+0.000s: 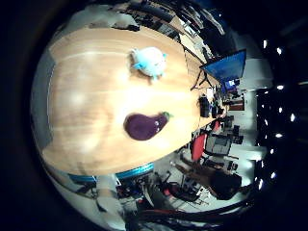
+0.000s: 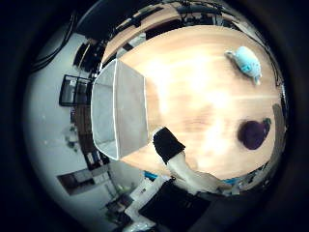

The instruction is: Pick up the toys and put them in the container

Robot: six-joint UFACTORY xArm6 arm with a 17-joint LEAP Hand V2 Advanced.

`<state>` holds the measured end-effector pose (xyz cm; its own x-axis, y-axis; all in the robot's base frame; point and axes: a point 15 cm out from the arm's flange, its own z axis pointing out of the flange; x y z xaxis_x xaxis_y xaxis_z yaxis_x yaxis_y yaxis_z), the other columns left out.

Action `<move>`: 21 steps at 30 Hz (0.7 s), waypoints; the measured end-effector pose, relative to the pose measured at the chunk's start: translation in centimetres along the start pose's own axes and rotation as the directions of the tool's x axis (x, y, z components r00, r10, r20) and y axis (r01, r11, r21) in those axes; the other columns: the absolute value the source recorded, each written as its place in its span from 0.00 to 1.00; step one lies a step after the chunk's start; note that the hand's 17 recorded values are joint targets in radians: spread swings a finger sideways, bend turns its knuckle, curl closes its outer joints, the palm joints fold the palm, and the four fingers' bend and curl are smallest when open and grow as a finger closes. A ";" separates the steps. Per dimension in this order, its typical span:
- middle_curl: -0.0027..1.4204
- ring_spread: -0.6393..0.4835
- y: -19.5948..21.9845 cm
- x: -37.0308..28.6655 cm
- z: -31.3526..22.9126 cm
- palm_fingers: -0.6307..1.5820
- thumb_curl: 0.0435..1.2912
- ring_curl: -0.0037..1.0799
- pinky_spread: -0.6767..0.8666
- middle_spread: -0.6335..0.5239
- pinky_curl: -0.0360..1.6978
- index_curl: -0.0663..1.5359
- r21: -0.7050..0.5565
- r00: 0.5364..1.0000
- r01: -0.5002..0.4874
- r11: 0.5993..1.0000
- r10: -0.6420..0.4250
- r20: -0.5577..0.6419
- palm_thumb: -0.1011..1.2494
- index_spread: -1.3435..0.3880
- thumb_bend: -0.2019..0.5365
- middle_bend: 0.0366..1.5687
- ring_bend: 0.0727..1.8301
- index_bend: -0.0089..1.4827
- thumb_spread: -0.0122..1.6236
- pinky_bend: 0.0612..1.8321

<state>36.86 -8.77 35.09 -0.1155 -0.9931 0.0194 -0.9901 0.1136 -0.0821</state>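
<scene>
Two toys lie on the wooden table (image 1: 82, 110): a purple eggplant (image 1: 144, 126) near one edge and a light blue plush animal (image 1: 149, 61) farther along the top. A grey fabric container (image 2: 130, 111) with a white rim stands open at the table's other end, and nothing shows inside it. My hand (image 2: 179, 162) hovers well above the table. One white finger with a black tip (image 2: 166, 144) reaches out fairly straight, near the container's corner. It holds nothing and touches neither toy.
Bare wood lies between the toys and the container. Past the table edge by the eggplant are a red chair (image 1: 198, 146), desks and a blue screen (image 1: 226, 65). A black frame rack (image 2: 75, 91) stands on the floor beyond the container.
</scene>
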 end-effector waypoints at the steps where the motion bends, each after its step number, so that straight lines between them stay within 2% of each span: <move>1: 0.25 0.54 -0.5 0.8 0.1 0.41 0.18 0.19 0.74 0.45 0.10 0.21 -0.005 1.000 -0.013 1.000 0.013 -0.006 0.27 0.50 0.24 0.13 0.28 0.11 0.64 0.36; 14: 0.25 0.54 -7.6 9.2 0.7 0.40 0.18 0.19 0.74 0.45 0.10 0.21 -0.007 0.992 -0.123 0.992 0.123 -0.036 0.27 0.51 0.24 0.14 0.29 0.11 0.64 0.37; 21: 0.25 0.54 -11.1 12.5 3.7 0.39 0.19 0.19 0.73 0.44 0.10 0.21 -0.043 0.987 -0.161 0.986 0.160 -0.032 0.27 0.51 0.24 0.14 0.28 0.11 0.64 0.37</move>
<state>46.75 -22.57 32.52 -0.2746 -0.9608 0.0382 -0.9611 0.2730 -0.0417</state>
